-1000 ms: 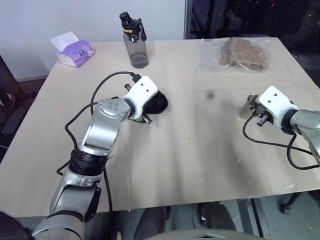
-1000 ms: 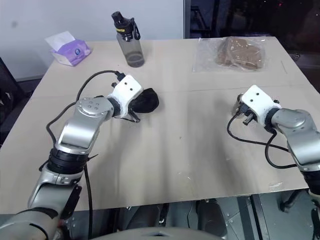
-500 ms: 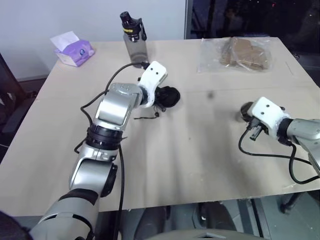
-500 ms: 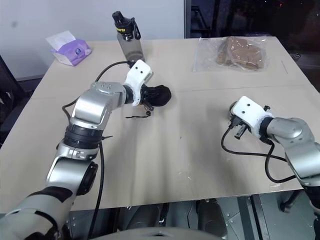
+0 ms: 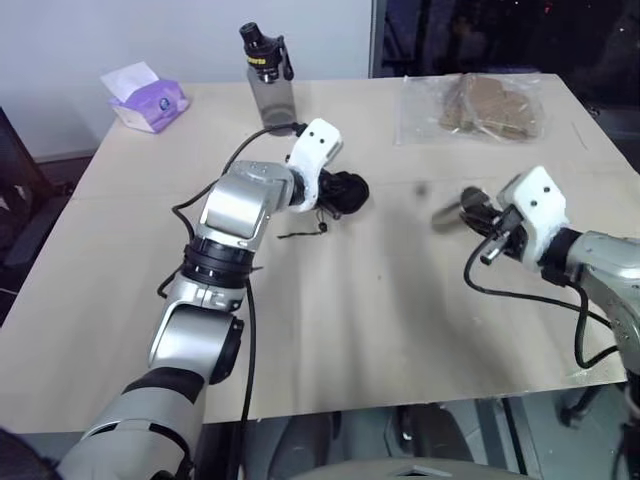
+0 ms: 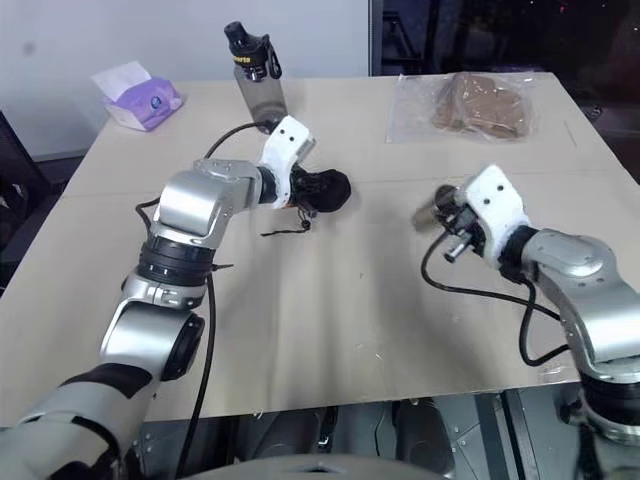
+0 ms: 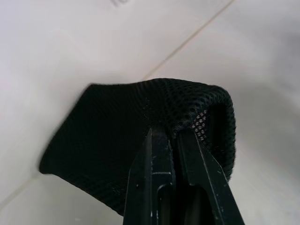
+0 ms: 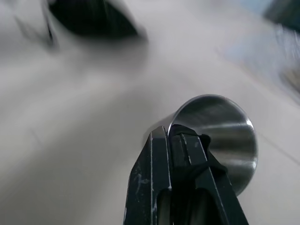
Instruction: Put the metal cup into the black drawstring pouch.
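Observation:
The black drawstring pouch [image 5: 347,191] sits just left of the table's middle, with my left gripper [image 7: 172,133] shut on the mesh edge at its mouth. Its thin cord [image 5: 300,232] trails on the table [image 5: 330,330] just in front. To the right, the metal cup [image 5: 452,211] is held tipped on its side above the table, a short way from the pouch. My right gripper [image 8: 169,132] is shut on the cup's [image 8: 222,136] rim, one finger inside the shiny wall. The pouch [image 8: 93,21] appears dark beyond the cup in the right wrist view.
A grey bottle with a black cap [image 5: 270,85] stands at the back, behind the pouch. A purple tissue pack [image 5: 147,102] lies at the back left. A clear plastic bag with brown contents [image 5: 480,105] lies at the back right.
My right gripper has lifted the cup off the table and carried it left toward the pouch, tipping it. My left gripper has rolled and shifted the pouch a little to the right.

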`<control>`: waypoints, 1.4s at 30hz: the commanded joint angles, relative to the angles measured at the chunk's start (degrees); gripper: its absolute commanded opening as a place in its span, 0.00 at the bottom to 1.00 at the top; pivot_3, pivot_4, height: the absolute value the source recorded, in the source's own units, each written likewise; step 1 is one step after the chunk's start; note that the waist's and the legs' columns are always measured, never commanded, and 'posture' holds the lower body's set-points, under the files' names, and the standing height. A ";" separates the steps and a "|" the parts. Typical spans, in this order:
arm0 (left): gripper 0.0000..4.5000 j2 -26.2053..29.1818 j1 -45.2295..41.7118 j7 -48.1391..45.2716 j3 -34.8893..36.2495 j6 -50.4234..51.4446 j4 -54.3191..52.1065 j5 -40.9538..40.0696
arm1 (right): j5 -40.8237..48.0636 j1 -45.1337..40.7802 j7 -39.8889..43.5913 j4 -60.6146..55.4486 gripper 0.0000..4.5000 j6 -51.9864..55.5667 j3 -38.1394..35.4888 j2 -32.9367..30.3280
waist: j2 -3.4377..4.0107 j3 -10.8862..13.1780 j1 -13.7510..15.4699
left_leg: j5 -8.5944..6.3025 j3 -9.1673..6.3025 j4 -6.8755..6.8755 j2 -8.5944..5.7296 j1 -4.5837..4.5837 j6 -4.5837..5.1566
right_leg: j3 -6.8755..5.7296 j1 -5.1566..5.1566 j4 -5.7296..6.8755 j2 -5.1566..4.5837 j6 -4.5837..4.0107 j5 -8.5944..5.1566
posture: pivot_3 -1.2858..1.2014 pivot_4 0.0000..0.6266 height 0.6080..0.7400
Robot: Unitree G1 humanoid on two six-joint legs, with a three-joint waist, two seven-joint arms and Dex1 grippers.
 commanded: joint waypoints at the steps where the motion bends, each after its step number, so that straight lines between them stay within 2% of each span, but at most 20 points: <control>1: 0.00 -1.62 -1.17 1.44 0.54 1.20 1.42 -0.96 | 2.56 -2.27 -4.01 -3.19 0.00 -0.18 1.01 5.13 | 0.00 0.00 0.04 | 0.00 -0.02 0.00 -0.01 -0.01 -0.01 | -0.01 0.00 0.00 0.00 0.00 0.00 | 0.52 0.24 1.00; 6: 0.00 -5.01 -3.82 2.45 2.79 3.98 3.29 -3.74 | 2.00 -3.65 -9.77 0.80 0.00 -4.31 4.74 15.28 | 0.00 0.00 -0.02 | 0.01 -0.08 0.00 -0.04 -0.03 -0.01 | 0.03 -0.08 0.04 0.00 -0.01 0.01 | 0.52 0.24 1.00; 12: 0.00 -6.37 -7.16 3.67 5.33 7.78 5.21 -6.32 | 0.59 -2.29 -12.64 5.52 0.00 -10.13 7.84 21.59 | 0.02 -0.01 -0.23 | 0.02 -0.04 -0.01 -0.05 -0.08 -0.03 | 0.16 -0.24 0.09 0.01 -0.01 0.02 | 0.52 0.24 1.00; 22: 0.00 -7.51 -7.77 5.33 6.19 10.48 5.94 -7.84 | -1.49 1.01 -13.64 10.29 0.00 -16.89 9.99 24.09 | 0.03 -0.01 -0.26 | 0.02 0.04 -0.05 -0.05 -0.07 -0.03 | 0.19 -0.28 0.12 0.03 -0.01 0.02 | 0.52 0.24 1.00; 33: 0.00 -5.37 -7.43 6.03 5.31 8.38 8.87 -7.36 | 2.25 4.29 -13.60 4.21 0.00 -14.57 7.06 21.64 | 0.03 -0.01 -0.30 | 0.02 0.02 -0.06 -0.05 -0.07 -0.03 | 0.22 -0.29 0.12 0.03 -0.02 0.02 | 0.52 0.24 1.00; 42: 0.00 -4.82 -6.60 4.67 4.87 11.54 4.70 -9.61 | -1.18 2.64 -14.10 11.58 0.00 -19.16 10.57 22.66 | 0.03 -0.01 -0.38 | 0.02 0.09 -0.06 -0.05 -0.06 -0.03 | 0.21 -0.29 0.12 0.04 -0.02 0.02 | 0.52 0.24 1.00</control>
